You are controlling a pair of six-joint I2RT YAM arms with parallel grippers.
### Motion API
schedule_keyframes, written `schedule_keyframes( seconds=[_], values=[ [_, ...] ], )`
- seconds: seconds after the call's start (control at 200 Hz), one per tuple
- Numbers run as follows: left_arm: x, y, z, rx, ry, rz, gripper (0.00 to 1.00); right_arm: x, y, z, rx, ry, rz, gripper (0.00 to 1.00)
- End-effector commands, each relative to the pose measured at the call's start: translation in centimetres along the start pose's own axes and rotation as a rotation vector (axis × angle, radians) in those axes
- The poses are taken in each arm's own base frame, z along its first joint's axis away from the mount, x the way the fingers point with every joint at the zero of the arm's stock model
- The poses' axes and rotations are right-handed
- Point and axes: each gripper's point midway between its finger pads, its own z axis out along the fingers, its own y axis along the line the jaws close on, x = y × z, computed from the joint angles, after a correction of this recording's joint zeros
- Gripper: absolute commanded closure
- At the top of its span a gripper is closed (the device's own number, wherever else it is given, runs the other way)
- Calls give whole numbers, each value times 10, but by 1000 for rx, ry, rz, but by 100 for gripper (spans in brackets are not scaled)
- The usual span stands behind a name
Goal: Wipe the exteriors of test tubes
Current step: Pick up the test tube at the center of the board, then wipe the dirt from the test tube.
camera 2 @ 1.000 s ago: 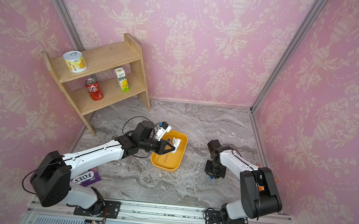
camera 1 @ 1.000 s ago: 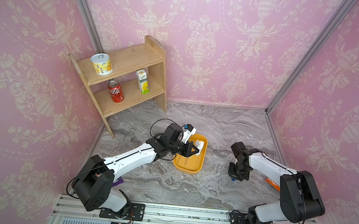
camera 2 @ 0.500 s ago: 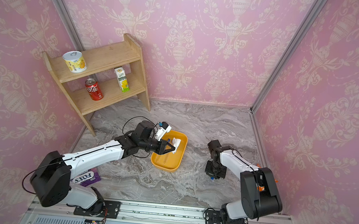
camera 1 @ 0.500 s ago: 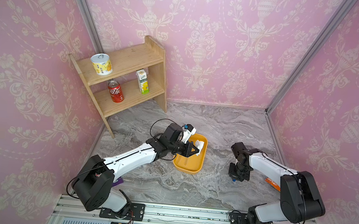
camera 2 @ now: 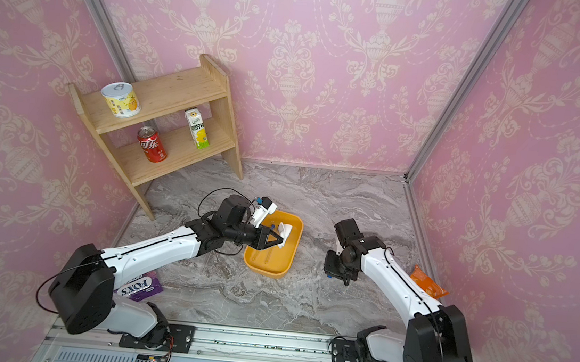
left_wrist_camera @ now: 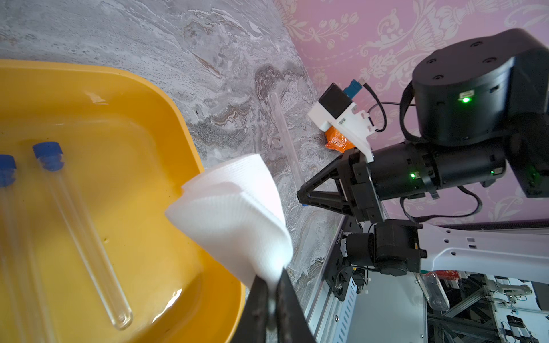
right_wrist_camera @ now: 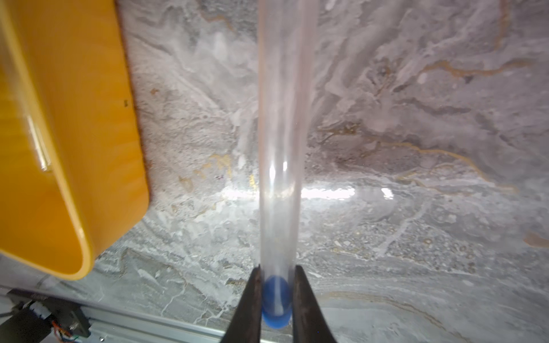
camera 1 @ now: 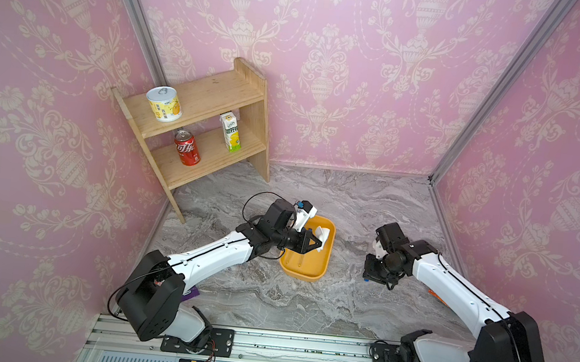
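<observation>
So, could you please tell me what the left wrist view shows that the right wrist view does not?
Only the left wrist view: the white pad pinched in the left pincer, two capped tubes lying in the yellow tray, and an orange packet. Only the right wrist view: the blue cap plainly clamped in the right pincer. Both: the tray, the marble table and the held tube.

"FOXS" is being displayed on the purple packet (camera 2: 142, 285). "可乐" is being shown on the red can (camera 2: 151, 144). Lettering on the carton (camera 2: 197, 128) and tin (camera 2: 120, 99) is being shown too small for reading.
</observation>
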Motion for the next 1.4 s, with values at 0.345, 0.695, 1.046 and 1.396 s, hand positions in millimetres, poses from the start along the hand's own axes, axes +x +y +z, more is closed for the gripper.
schedule_keyframes(
  seconds=[0.345, 0.695, 1.046, 1.396],
  values=[
    [28, -20, 15, -36, 34, 24, 90, 17, 82, -20, -369, 64, -243, 89],
    [51, -20, 11, -71, 49, 59, 90, 20, 121, -34, -567, 134, -287, 90],
    [57, -24, 20, -92, 100, 156, 91, 33, 120, -39, -588, 170, -293, 90],
    [50, -22, 30, -115, 115, 192, 91, 45, 112, -40, -587, 179, -285, 90]
  ],
)
